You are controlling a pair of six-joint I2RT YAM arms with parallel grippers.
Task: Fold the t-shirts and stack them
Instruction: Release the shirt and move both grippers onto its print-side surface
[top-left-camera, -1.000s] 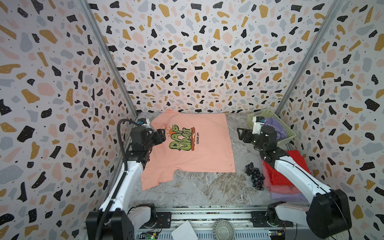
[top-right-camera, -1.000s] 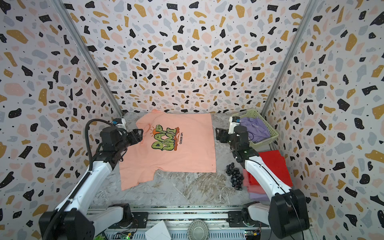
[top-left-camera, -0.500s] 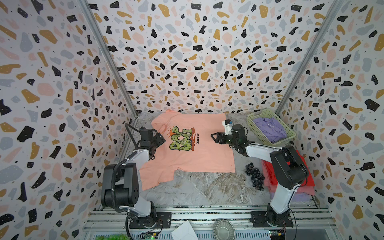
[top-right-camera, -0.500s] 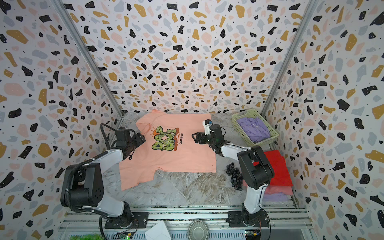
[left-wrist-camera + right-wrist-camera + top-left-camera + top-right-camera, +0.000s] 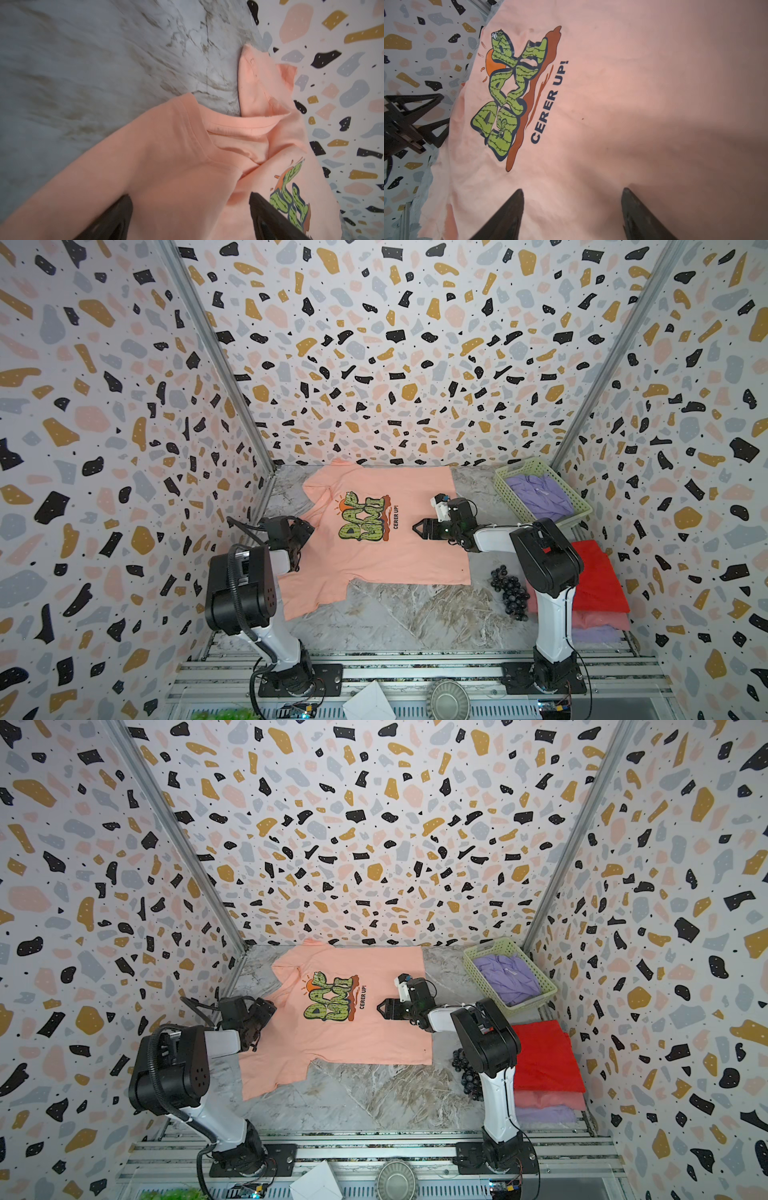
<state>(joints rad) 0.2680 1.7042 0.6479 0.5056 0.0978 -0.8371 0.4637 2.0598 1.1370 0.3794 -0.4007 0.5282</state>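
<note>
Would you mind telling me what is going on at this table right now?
Two robot arms are working on a peach t-shirt spread print-up on the marble table. The left gripper is open near its collar, the right gripper open over its body beside the print; neither holds cloth. On the right, a red shirt tops a folded stack over a pink shirt and a lavender shirt; another lavender tee lies in the green basket.
</note>
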